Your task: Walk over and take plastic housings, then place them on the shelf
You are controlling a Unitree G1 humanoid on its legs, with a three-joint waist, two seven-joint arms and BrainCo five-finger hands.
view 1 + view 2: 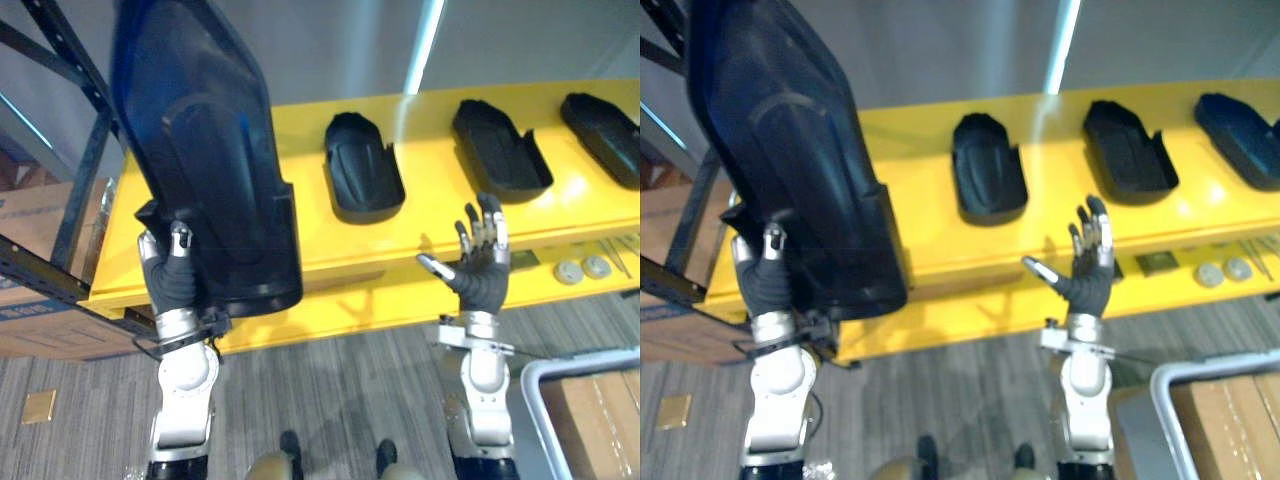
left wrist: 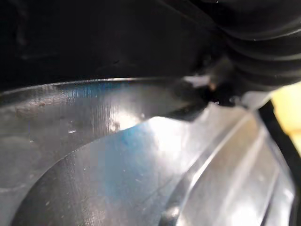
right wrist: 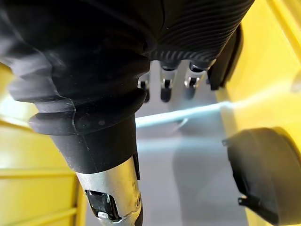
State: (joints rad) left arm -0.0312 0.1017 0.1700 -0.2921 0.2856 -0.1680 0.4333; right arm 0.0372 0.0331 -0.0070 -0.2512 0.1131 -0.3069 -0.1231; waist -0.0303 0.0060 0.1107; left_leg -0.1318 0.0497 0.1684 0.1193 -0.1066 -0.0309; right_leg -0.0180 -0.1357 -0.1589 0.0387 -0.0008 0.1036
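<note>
A large black plastic housing (image 1: 205,150) stands upright in my left hand (image 1: 172,268), whose fingers and thumb are curled round its lower edge, above the left end of the yellow shelf (image 1: 420,215). Its glossy inner surface (image 2: 141,160) shows close up in the left wrist view. Three more black housings lie on the shelf: one in the middle (image 1: 362,168), one further right (image 1: 500,148), one at the far right (image 1: 605,135). My right hand (image 1: 480,262) is raised in front of the shelf's edge, open, fingers spread, holding nothing; its fingers (image 3: 165,87) show straight in the right wrist view.
A dark metal rack frame (image 1: 70,190) stands at the left of the shelf, with cardboard boxes (image 1: 35,300) behind it. Small round parts (image 1: 582,268) lie on a lower yellow ledge at right. A white-framed cart with a box (image 1: 590,400) sits at lower right on grey carpet.
</note>
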